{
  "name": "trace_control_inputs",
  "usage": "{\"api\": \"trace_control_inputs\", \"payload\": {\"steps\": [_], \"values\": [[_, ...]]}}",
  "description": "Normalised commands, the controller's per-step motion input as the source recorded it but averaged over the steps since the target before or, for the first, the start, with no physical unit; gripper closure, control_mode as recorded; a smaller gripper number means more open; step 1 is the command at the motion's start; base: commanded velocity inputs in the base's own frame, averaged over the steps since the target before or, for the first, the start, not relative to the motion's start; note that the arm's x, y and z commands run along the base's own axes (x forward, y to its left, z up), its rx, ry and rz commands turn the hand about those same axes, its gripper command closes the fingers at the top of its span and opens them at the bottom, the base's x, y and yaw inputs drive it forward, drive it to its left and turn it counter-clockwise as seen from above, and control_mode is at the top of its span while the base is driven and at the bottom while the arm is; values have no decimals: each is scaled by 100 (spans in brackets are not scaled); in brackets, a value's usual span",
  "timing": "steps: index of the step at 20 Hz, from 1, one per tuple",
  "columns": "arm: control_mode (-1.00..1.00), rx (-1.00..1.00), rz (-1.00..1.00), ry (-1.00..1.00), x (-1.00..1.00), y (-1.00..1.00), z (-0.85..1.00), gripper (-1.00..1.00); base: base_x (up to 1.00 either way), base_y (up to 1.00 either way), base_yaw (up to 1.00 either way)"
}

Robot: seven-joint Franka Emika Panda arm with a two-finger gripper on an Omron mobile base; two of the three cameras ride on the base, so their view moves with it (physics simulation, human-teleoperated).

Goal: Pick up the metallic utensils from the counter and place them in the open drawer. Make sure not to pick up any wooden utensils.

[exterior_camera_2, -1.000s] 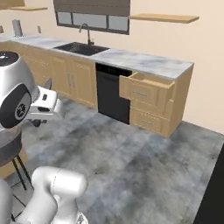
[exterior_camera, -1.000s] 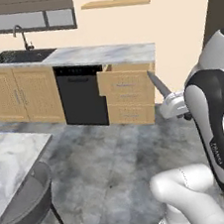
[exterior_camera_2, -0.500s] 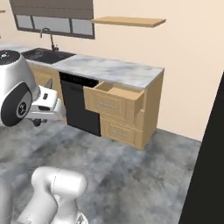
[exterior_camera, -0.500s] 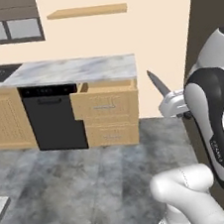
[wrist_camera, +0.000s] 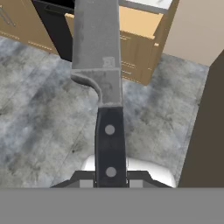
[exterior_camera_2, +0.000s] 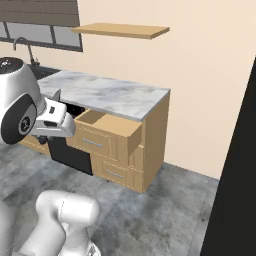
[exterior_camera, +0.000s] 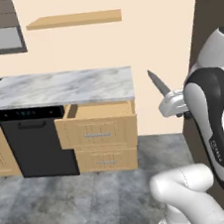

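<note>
My gripper (wrist_camera: 110, 179) is shut on the black handle of a kitchen knife (wrist_camera: 97, 52), one of the metallic utensils. Its grey blade points ahead toward the open drawer (wrist_camera: 133, 24). In the left base view the knife (exterior_camera: 157, 83) sticks up and to the left from the gripper (exterior_camera: 174, 104), out in the air to the right of the open drawer (exterior_camera: 97, 128). That light-wood drawer (exterior_camera_2: 106, 131) juts out under the white marble counter (exterior_camera_2: 112, 94), whose visible top is bare. The wooden utensils are out of view.
A black dishwasher (exterior_camera: 38, 143) stands left of the drawer, and a shut drawer (exterior_camera: 108, 159) sits below it. A wooden shelf (exterior_camera: 74, 20) hangs above the counter. A tall dark panel (exterior_camera_2: 235, 170) rises at the right. A sink faucet (exterior_camera_2: 22, 45) is far left.
The whole scene has slid left and grown larger, so the base has driven toward the counter's right end. The knife stays held in the same pose.
</note>
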Motion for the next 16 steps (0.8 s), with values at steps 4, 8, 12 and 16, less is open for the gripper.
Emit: {"api": "trace_control_inputs", "payload": {"steps": [4,8,12,16], "values": [[100,0,0,0,0,0,0,100,100,-48,20],[100,0,0,0,0,0,0,100,39,-40,31],[100,0,0,0,0,0,0,100,8,-57,43],[100,0,0,0,0,0,0,100,6,-73,51]]}}
